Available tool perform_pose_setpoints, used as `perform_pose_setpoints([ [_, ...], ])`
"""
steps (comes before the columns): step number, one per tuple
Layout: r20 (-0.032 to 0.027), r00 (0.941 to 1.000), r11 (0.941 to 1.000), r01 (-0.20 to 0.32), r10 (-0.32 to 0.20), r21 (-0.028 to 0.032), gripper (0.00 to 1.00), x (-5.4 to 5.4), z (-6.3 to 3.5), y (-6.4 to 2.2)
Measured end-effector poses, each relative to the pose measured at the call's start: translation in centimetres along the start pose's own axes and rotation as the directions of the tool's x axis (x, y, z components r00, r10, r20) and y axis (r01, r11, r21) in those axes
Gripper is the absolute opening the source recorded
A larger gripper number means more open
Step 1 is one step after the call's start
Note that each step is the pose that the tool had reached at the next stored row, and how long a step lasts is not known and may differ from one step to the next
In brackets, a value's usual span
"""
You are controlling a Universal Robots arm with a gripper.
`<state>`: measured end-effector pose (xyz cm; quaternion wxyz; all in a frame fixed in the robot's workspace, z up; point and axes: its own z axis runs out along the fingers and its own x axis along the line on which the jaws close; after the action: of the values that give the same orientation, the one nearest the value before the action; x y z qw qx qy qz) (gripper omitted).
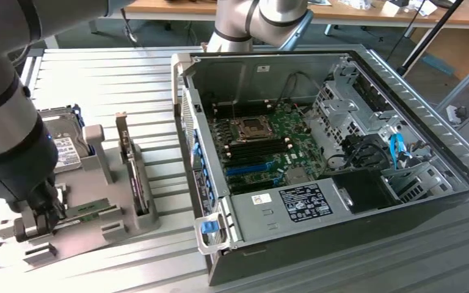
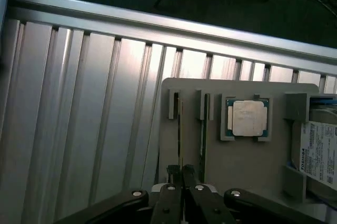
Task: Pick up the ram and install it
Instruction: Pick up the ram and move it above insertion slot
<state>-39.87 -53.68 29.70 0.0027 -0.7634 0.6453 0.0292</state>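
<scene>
The two black fingers (image 2: 188,174) stand almost together, one on each side of the top edge of the long, narrow green circuit-board ram (image 2: 180,129), and they are clamped on it. This ram hangs from the fingers above the flat grey plastic holder (image 2: 210,171). It is lifted out of its slot. Just beside it, in the neighbouring slot of the same holder, stands the second green ram (image 2: 203,129), parallel to the first and not touched by the fingers.

Further along the holder a square silver processor chip (image 2: 247,118) lies in its own shallow pocket. After it comes the silver boxy hard drive (image 2: 318,153) with a white label, at the end of the holder.

In the exterior view the grey robot arm (image 1: 7,122) reaches down over the holder (image 1: 104,189) at the exterior view's left. The hard drive (image 1: 65,149) is seen there behind the arm, and a dark expansion card (image 1: 130,171) with a metal bracket stands upright on the holder's side that is nearer to the computer.

The holder rests on the ribbed aluminium counter (image 1: 120,79). To the exterior view's right, well apart from the fingers, an open grey metal computer case (image 1: 218,79) lies on its side on the counter, and its green motherboard (image 1: 259,143) is uncovered inside.
</scene>
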Motion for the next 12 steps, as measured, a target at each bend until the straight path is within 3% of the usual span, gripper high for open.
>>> perform_pose_setpoints([
  [2, -0.0003, 1.0000, 1.0000, 0.000, 0.000, -0.0001, 0.13, -0.1, -3.13, 0.10],
  [12, -0.0002, 1.0000, 1.0000, 0.000, 0.000, 0.0001, 0.13, -0.4, -7.79, 0.26],
])
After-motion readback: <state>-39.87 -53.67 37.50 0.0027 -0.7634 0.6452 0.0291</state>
